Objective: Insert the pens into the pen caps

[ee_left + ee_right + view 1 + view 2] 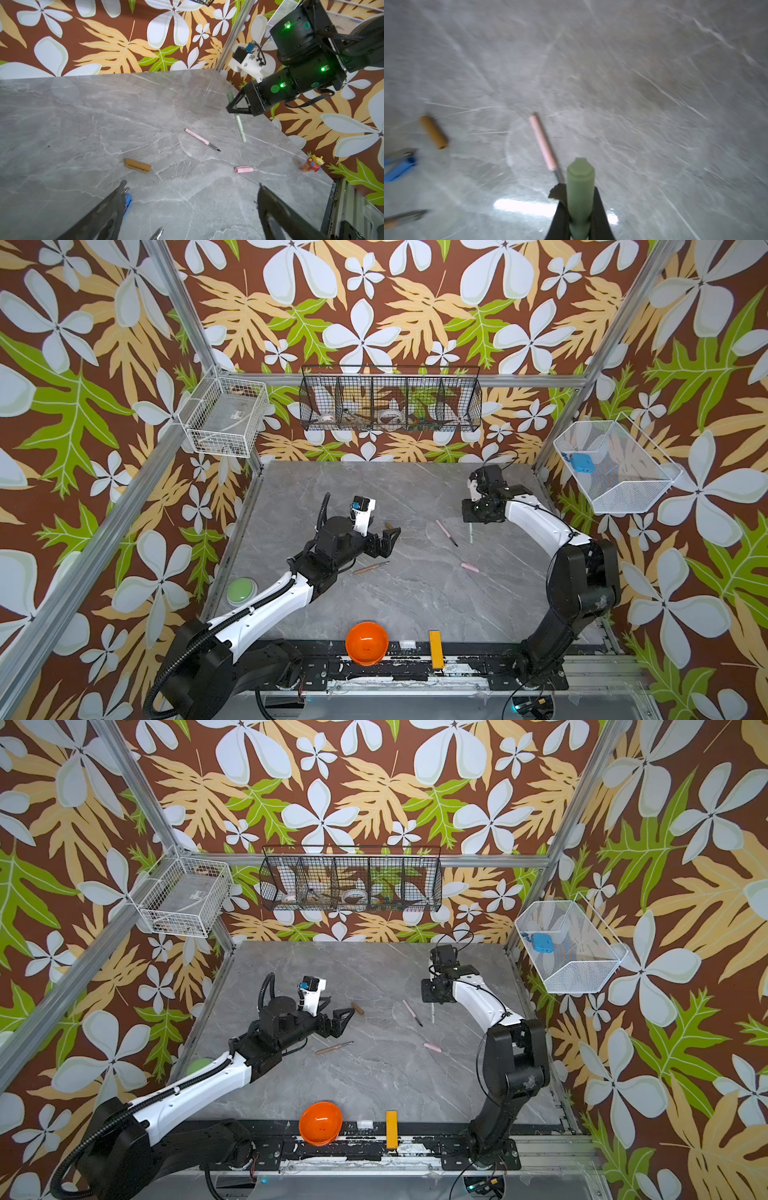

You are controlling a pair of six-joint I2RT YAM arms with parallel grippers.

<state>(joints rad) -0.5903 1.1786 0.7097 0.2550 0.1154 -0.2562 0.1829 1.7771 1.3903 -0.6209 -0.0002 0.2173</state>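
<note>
Pale green pen [580,187] is pinched by the right gripper [232,108], held above the table [415,605] toward its right edge. The left gripper [192,184] hangs over the middle with jaws spread wide, holding nothing, just beside the brown cap [138,165]. The pink pen [445,532], pink cap [470,568] and brown pen [370,568] lie flat on the table, apart.
</note>
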